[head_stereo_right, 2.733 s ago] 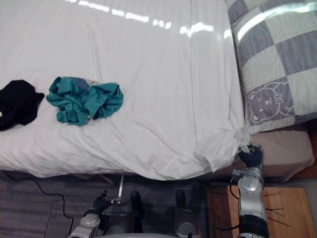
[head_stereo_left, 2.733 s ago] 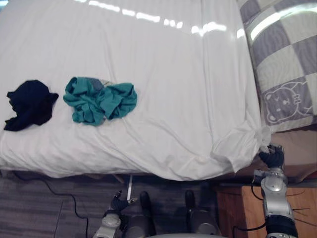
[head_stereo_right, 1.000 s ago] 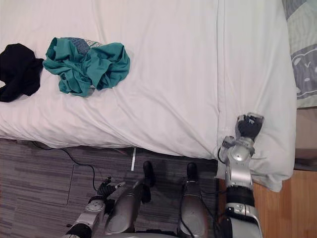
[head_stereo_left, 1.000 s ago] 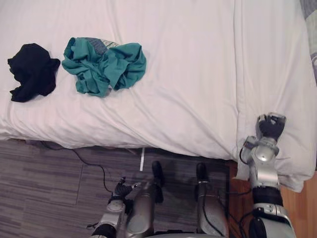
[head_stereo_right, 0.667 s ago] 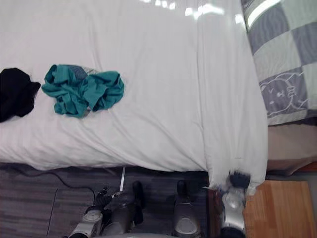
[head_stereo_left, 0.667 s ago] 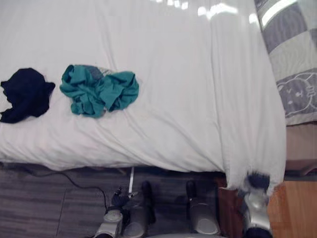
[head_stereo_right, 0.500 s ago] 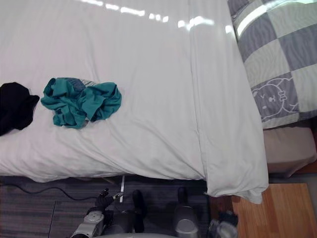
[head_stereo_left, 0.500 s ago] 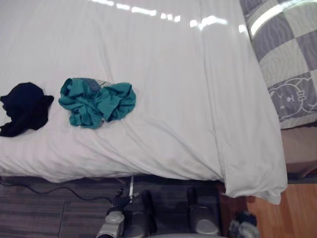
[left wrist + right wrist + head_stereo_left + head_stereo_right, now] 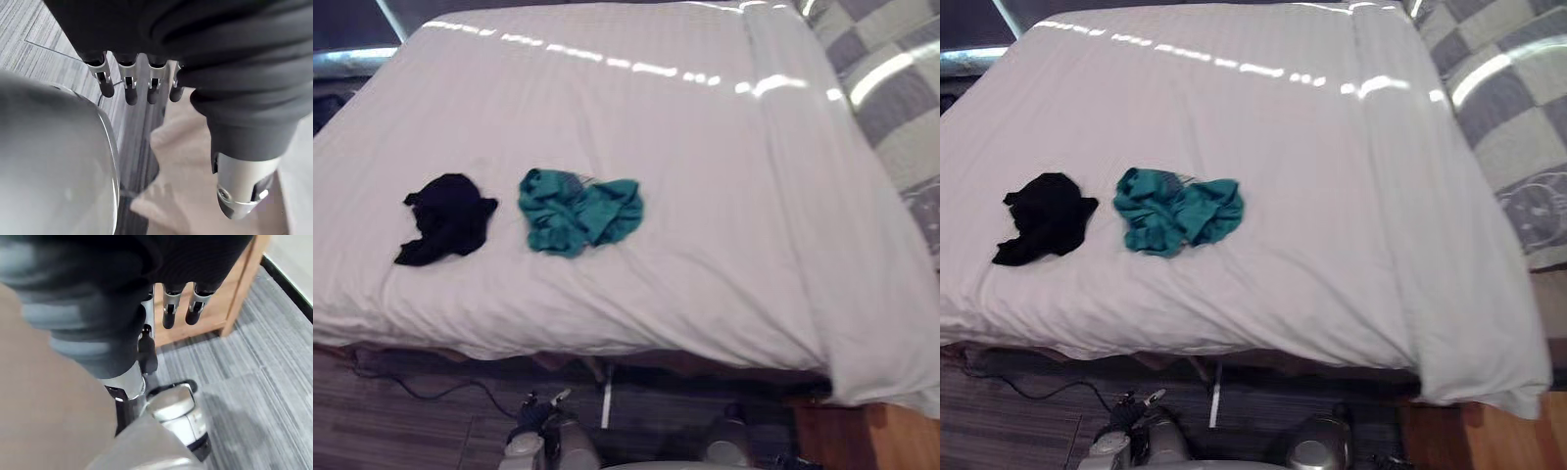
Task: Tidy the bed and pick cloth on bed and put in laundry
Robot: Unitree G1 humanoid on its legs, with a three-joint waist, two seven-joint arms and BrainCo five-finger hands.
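The bed (image 9: 636, 117) lies under a white duvet (image 9: 1351, 225), spread mostly smooth with faint creases. The duvet's near edge hangs over the side, and its near right corner droops lowest. Two crumpled cloths lie on it, left of the middle and toward the near edge. One is a black cloth (image 9: 445, 217). Just right of it, apart from it, is a teal cloth (image 9: 578, 211), bunched in folds.

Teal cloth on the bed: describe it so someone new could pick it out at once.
Start at the white bed cover. Toward its left half, nearer the front edge, lie two crumpled cloths side by side, apart. The teal cloth is the right one, nearer the middle; the black cloth lies to its left.
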